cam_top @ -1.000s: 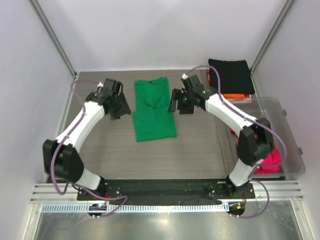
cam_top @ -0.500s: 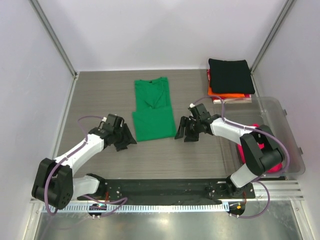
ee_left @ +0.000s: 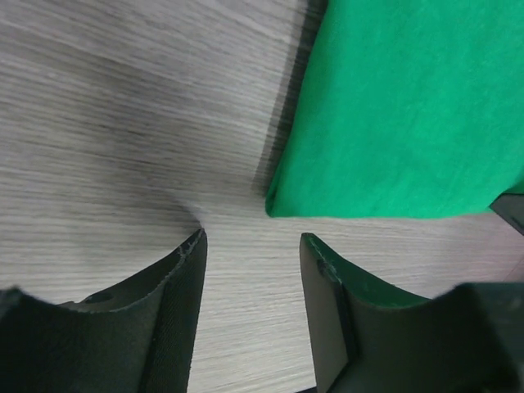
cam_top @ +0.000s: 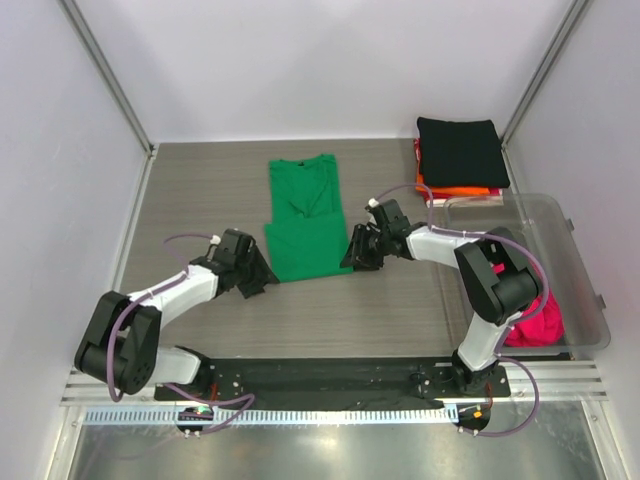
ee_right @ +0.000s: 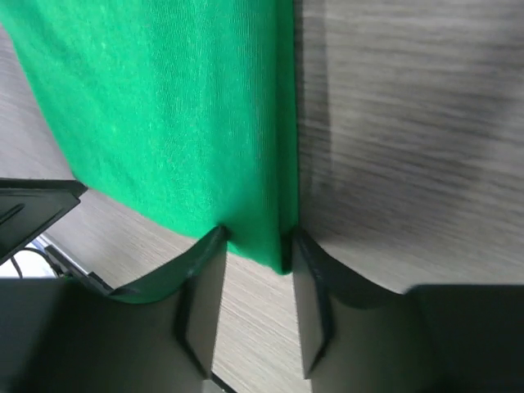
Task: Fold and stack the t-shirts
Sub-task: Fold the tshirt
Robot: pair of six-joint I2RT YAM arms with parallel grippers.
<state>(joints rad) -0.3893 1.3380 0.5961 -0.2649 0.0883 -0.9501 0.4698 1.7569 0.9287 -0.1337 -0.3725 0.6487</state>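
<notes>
A bright green t-shirt (cam_top: 305, 220), folded into a long strip, lies flat mid-table. My left gripper (cam_top: 262, 282) is open on the table just short of the shirt's near left corner; in the left wrist view the green cloth (ee_left: 409, 106) lies just beyond the gripper (ee_left: 252, 246). My right gripper (cam_top: 352, 258) is open, and its fingers straddle the near right corner. In the right wrist view the green hem (ee_right: 266, 237) sits inside the gripper (ee_right: 255, 246). A black t-shirt (cam_top: 460, 150) tops a folded stack over orange (cam_top: 470, 190) and red at the back right.
A clear plastic bin (cam_top: 585, 290) stands at the right edge with a magenta-pink shirt (cam_top: 535, 325) in it, behind my right arm. Walls close the table at the back and sides. Bare grey wood surrounds the green shirt.
Both arms have swept from the shirt's far end down to its near end, then moved inward toward the two near corners. The green shirt has not moved.
</notes>
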